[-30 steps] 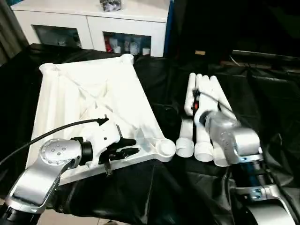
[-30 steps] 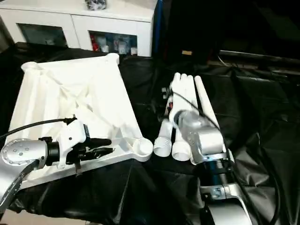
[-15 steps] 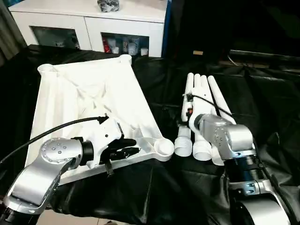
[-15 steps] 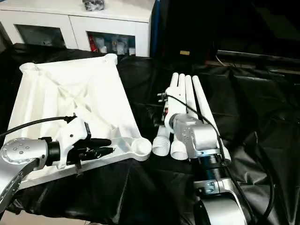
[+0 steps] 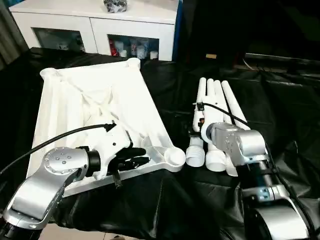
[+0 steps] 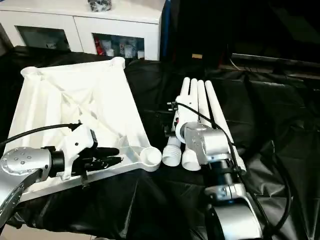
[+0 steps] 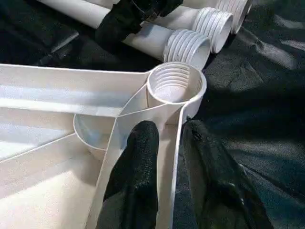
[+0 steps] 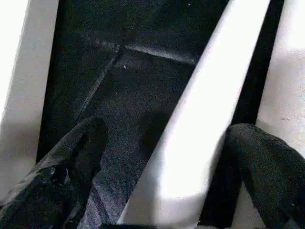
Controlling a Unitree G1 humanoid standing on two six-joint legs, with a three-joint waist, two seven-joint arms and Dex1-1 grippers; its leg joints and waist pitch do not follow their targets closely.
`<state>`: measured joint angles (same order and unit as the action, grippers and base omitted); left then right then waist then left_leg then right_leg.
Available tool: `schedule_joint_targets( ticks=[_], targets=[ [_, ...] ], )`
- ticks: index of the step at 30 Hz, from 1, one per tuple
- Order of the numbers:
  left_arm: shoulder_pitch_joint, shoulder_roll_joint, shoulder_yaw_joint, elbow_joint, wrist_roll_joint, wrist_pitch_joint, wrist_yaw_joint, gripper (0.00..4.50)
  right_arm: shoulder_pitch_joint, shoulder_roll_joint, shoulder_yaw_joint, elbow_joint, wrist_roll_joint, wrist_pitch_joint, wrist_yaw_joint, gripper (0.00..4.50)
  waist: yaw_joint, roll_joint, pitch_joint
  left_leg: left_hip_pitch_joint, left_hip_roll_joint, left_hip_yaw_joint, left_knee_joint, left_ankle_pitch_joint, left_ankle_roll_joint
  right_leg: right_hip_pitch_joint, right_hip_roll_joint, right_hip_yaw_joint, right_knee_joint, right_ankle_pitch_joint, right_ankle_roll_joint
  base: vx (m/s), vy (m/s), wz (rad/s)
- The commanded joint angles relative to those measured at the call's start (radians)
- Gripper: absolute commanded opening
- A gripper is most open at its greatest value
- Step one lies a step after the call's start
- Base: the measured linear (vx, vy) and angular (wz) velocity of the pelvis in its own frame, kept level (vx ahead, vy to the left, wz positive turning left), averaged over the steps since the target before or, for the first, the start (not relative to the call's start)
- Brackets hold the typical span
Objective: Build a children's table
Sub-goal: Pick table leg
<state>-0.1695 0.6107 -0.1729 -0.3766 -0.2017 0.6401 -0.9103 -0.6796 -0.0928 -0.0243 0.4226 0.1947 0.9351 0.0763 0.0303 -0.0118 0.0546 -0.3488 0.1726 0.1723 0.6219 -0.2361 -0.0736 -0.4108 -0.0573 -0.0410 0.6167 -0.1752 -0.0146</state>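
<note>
Here the tabletop (image 5: 100,115) lies ribbed side up, long axis running away from the robot. Right of it, 4 legs (image 5: 215,110) lie parallel, threaded ends nearest. The left tool (image 7: 167,157) pinches its near rim; the right tool (image 8: 162,157) straddles 1 leg, spread wide.

Tabletop (image 5: 95,100): white plastic, smooth, slight sheen; ribbed underside facing up.
Corner socket (image 7: 174,86): same white plastic, ridged with moulded threads inside.
Legs (image 5: 218,102): white plastic tubes, smooth and faintly glossy along the shaft; ringed thread ridges at the wide ends.
Cloth (image 5: 280,115): black, creased, dull sheen on the folds.
Forearms (image 5: 42,187): silver metal, satin finish.
Fingers (image 7: 136,176): black, matt, finely textured.
Cable (image 5: 50,142): black, smooth sheath.
Cabinet (image 5: 95,20): white, smooth, with glass door panes.
</note>
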Motion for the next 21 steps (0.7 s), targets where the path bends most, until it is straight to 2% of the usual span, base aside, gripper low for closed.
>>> schedule_joint_targets(
  ticks=[1, 2, 4, 5, 6, 7, 8, 10, 11, 12, 15, 18, 19, 21],
  targets=[
    [-0.026, 0.005, -0.012, -0.001, 0.008, -0.001, 0.003, 1.04, -0.017, -0.001, -0.020, 0.055, 0.010, 0.023, 0.002, 4.50, -0.003, 0.005, -0.059, 0.001, 0.038, -0.008, -0.083, -0.072, -0.040, 0.049, -0.065, 0.048, -0.057, -0.184, -0.185, 0.000, 0.000, 0.00],
    [-0.026, 0.005, -0.012, -0.001, 0.008, -0.001, 0.003, 1.04, -0.017, -0.001, -0.020, 0.055, 0.010, 0.023, 0.002, 4.50, -0.002, 0.005, -0.059, 0.002, 0.038, -0.008, -0.083, -0.073, -0.040, 0.049, -0.064, 0.048, -0.058, -0.186, -0.186, 0.000, 0.000, 0.00],
    [-0.034, 0.004, -0.018, 0.006, 0.012, -0.006, 0.003, 1.12, -0.033, -0.003, -0.032, 0.092, 0.013, 0.015, -0.002, 4.15, 0.001, 0.004, -0.062, 0.003, 0.037, -0.006, -0.081, -0.061, -0.038, 0.050, -0.065, 0.048, -0.056, -0.169, -0.192, 0.000, 0.000, 0.00],
    [-0.045, 0.005, -0.026, 0.011, 0.014, -0.011, 0.001, 1.12, -0.054, -0.004, -0.049, 0.137, 0.019, 0.007, -0.007, 4.15, 0.000, -0.002, -0.063, 0.002, 0.037, -0.005, -0.080, -0.054, -0.035, 0.051, -0.065, 0.049, -0.053, -0.153, -0.193, 0.000, 0.000, 0.00],
    [-0.045, 0.005, -0.026, 0.011, 0.014, -0.011, 0.001, 1.12, -0.054, -0.004, -0.049, 0.137, 0.019, 0.007, -0.007, 4.12, -0.001, -0.001, -0.063, 0.000, 0.036, -0.007, -0.081, -0.052, -0.034, 0.052, -0.064, 0.048, -0.050, -0.149, -0.197, 0.000, 0.000, 0.00],
    [-0.058, 0.005, -0.037, 0.018, 0.023, -0.021, 0.002, 1.12, -0.076, -0.009, -0.061, 0.183, 0.020, -0.008, -0.010, 3.89, -0.002, 0.001, -0.063, 0.000, 0.036, -0.006, -0.080, -0.055, -0.033, 0.050, -0.064, 0.047, -0.052, -0.149, -0.202, 0.000, 0.000, 0.00],
    [-0.072, 0.005, -0.047, 0.025, 0.030, -0.027, 0.003, 1.12, -0.095, -0.013, -0.068, 0.221, 0.019, -0.018, -0.008, 3.89, 0.000, 0.007, -0.063, 0.000, 0.036, -0.006, -0.079, -0.053, -0.034, 0.051, -0.065, 0.048, -0.051, -0.142, -0.204, 0.000, 0.000, 0.00],
    [-0.090, 0.007, -0.062, 0.037, 0.035, -0.037, -0.007, 1.12, -0.129, -0.019, -0.074, 0.279, 0.012, -0.035, -0.001, 3.67, -0.003, 0.002, -0.062, -0.003, 0.035, -0.005, -0.079, -0.066, -0.035, 0.053, -0.066, 0.048, -0.054, -0.159, -0.205, 0.000, 0.000, 0.00],
    [-0.095, 0.005, -0.064, 0.042, 0.035, -0.041, -0.009, 1.12, -0.139, -0.020, -0.076, 0.295, 0.010, -0.037, 0.000, 3.57, -0.002, 0.003, -0.062, -0.002, 0.036, -0.005, -0.078, -0.068, -0.036, 0.052, -0.067, 0.048, -0.054, -0.169, -0.205, 0.000, 0.000, 0.00],
    [-0.096, 0.004, -0.064, 0.044, 0.036, -0.042, -0.009, 1.40, -0.144, -0.020, -0.077, 0.301, 0.010, -0.038, 0.000, 3.51, -0.003, 0.002, -0.063, -0.003, 0.035, -0.005, -0.077, -0.065, -0.035, 0.052, -0.067, 0.048, -0.054, -0.168, -0.205, 0.000, 0.000, 0.00],
    [-0.106, 0.000, -0.067, 0.052, 0.033, -0.041, -0.011, 1.51, -0.170, -0.022, -0.090, 0.339, 0.013, -0.045, -0.005, 3.22, -0.004, -0.003, -0.064, -0.005, 0.036, -0.004, -0.076, -0.059, -0.030, 0.053, -0.065, 0.048, -0.053, -0.167, -0.204, 0.000, 0.000, 0.00],
    [-0.112, -0.003, -0.071, 0.055, 0.033, -0.043, -0.012, 1.87, -0.183, -0.025, -0.095, 0.364, 0.016, -0.049, -0.006, 2.93, -0.004, -0.003, -0.063, -0.003, 0.036, -0.003, -0.075, -0.074, -0.031, 0.049, -0.065, 0.048, -0.053, -0.187, -0.205, 0.000, 0.000, 0.00],
    [-0.115, -0.005, -0.073, 0.057, 0.034, -0.046, -0.011, 1.91, -0.186, -0.025, -0.099, 0.373, 0.018, -0.047, -0.006, 2.84, -0.006, -0.010, -0.062, -0.005, 0.036, -0.003, -0.076, -0.077, -0.029, 0.050, -0.064, 0.048, -0.055, -0.195, -0.202, 0.000, 0.000, 0.00],
    [-0.117, -0.006, -0.075, 0.059, 0.035, -0.048, -0.011, 2.09, -0.188, -0.024, -0.101, 0.379, 0.020, -0.046, -0.006, 2.70, -0.004, -0.006, -0.060, -0.005, 0.036, -0.004, -0.076, -0.092, -0.032, 0.048, -0.066, 0.048, -0.058, -0.231, -0.194, 0.000, 0.000, 0.00]
  ],
)
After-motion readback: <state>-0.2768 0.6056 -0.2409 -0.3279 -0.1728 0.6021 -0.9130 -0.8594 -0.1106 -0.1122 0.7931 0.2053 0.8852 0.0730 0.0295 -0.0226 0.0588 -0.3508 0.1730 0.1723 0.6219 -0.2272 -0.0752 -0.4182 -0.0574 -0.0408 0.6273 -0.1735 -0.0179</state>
